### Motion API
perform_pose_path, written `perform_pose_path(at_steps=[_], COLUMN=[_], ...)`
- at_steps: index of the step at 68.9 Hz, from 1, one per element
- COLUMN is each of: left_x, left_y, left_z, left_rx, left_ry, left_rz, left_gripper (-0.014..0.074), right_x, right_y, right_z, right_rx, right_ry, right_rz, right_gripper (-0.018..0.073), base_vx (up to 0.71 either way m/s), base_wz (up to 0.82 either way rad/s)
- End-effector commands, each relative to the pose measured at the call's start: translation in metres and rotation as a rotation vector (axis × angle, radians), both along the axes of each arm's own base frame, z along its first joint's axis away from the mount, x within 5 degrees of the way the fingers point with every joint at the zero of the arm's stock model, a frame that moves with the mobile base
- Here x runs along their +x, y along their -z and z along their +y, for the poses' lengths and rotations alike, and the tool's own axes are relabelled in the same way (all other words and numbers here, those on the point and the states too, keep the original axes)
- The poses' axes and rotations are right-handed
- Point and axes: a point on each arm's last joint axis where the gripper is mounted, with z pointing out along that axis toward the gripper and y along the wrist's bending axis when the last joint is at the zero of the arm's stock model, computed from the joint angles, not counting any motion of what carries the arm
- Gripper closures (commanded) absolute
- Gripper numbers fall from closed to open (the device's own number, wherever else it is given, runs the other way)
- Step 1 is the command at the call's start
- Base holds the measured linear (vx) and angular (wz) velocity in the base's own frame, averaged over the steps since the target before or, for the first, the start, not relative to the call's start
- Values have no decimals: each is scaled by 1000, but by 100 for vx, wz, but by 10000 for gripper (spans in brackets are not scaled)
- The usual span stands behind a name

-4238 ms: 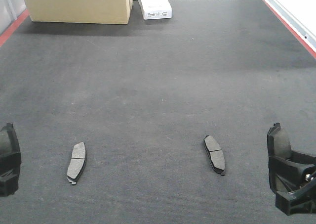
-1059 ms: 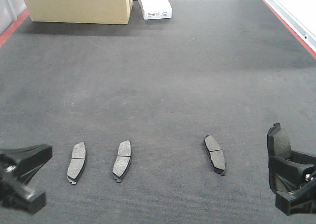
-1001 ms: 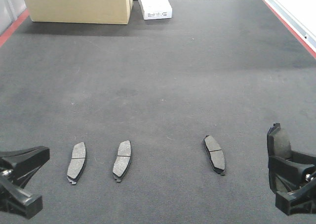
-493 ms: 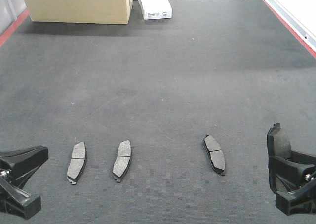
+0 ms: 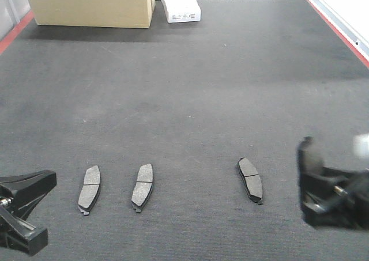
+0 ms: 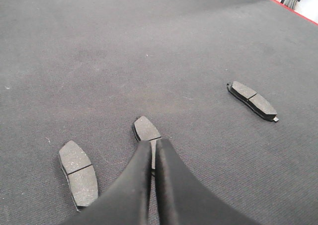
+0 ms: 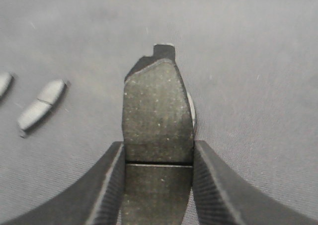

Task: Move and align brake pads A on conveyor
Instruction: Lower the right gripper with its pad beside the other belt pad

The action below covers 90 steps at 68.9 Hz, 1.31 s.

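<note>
- Three brake pads A lie on the conveyor (image 5: 184,99) in a loose row: the left pad (image 5: 89,189) and second pad (image 5: 142,187) near each other, the third pad (image 5: 251,180) well apart to the right.
- The right pincer (image 7: 158,158) clamps a fourth pad (image 7: 157,111) above the belt (blurred in the front view); placing it looks like the remaining step.
- The left pincer (image 6: 152,150) is empty, fingers pressed together, beside the row.

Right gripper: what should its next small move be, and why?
Probably carry its held brake pad left and lower it into the gap between the middle pad and the right pad on the conveyor. The right gripper is clamped on it; the left gripper is shut, empty.
</note>
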Motion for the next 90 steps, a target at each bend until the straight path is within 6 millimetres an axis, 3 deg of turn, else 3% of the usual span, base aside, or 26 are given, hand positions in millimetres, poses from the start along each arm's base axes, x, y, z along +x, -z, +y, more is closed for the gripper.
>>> perform_pose_path(at_steps=[1,11,23,37,41,70,90], left_x=[3,3,3,3,3,3,3], left_y=[-14,-14,-14,-14,-14,-14,-14], left_z=[-1,-1,-1,-1,-1,-1,-1], left_rx=[-44,-44,-44,-44,-44,-45,-45], left_ry=[-8,-8,-8,-8,-8,-8,-8], left_rz=[-81,-81,-81,-81,-81,-81,-81], left_gripper=[603,603,603,603,603,603,603], right_x=[32,76,130,163,171,190,192], right_y=[-18,-11,13,43,49,85,91], right_z=[12,30,61,119,128,140,138], right_rx=[9,21,97,37,35,19,-23], right_ry=[-4,10,41,-65,-66,-35,-46], right_rz=[-56,69,287,446,474,548,537], right_gripper=[561,553,545,538,535,515,314], base_vx=[0,0,0,0,0,0,0], base_wz=[0,0,0,0,0,0,0])
